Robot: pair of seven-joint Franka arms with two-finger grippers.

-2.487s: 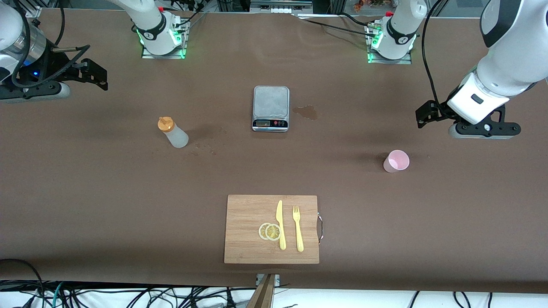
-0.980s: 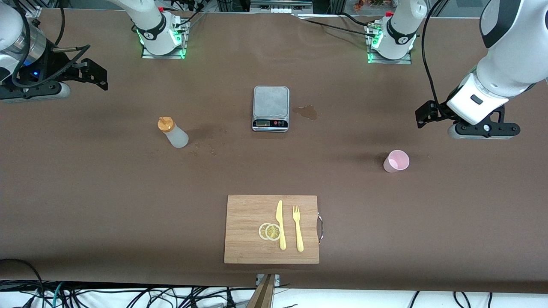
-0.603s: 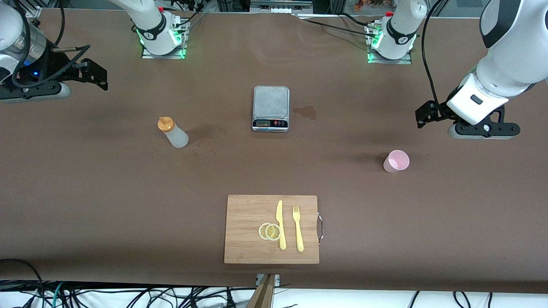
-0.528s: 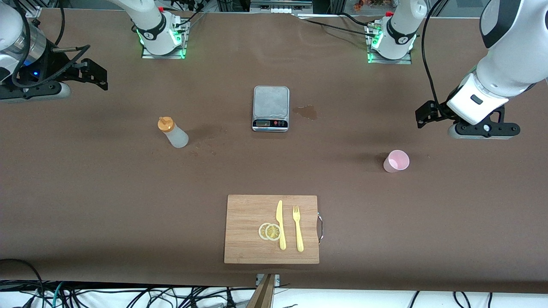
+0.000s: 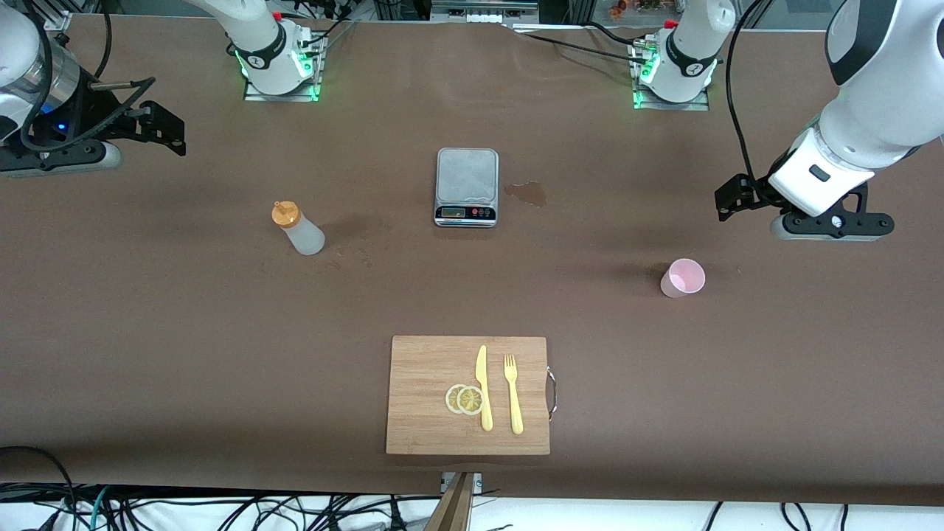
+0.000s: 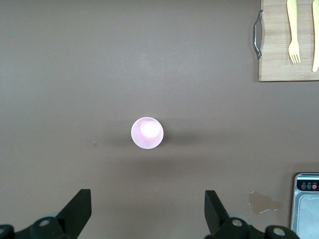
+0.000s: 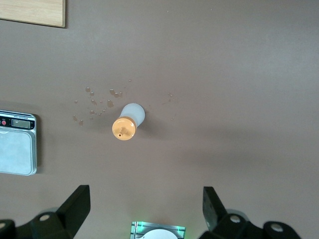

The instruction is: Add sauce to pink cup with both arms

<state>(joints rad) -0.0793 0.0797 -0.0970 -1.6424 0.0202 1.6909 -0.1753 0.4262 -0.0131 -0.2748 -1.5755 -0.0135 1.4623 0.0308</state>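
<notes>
Worktop [image 5: 147, 332]: a brown surface on which everything is spread well apart, so that each arm is given free room
Left gripper [image 6: 144, 219]: held high over the worktop near the left arm's end, just short of the pink cup; fingers spread wide, nothing grasped; judged to be lined up for a drop onto the cup
Right gripper [image 7: 144, 219]: held high over the right arm's end of the worktop, short of the sauce; fingers spread wide, nothing grasped
Cutting board [image 5: 428, 394]: laid near the front camera, at mid worktop, carrying a knife [image 5: 483, 387], a fork [image 5: 512, 394] and two lemon slices [image 5: 464, 399]; well clear of both approaches
Scale [image 5: 467, 186]: set farther from the front camera than the board, with a small wet patch [image 5: 527, 193] beside it
Sauce [image 5: 296, 228]: stood upright toward the right arm's end, droplets seen beside it
Pink cup [image 5: 683, 278]: stood upright and empty toward the left arm's end
Obstruction: none is seen around bottle or cup
</notes>
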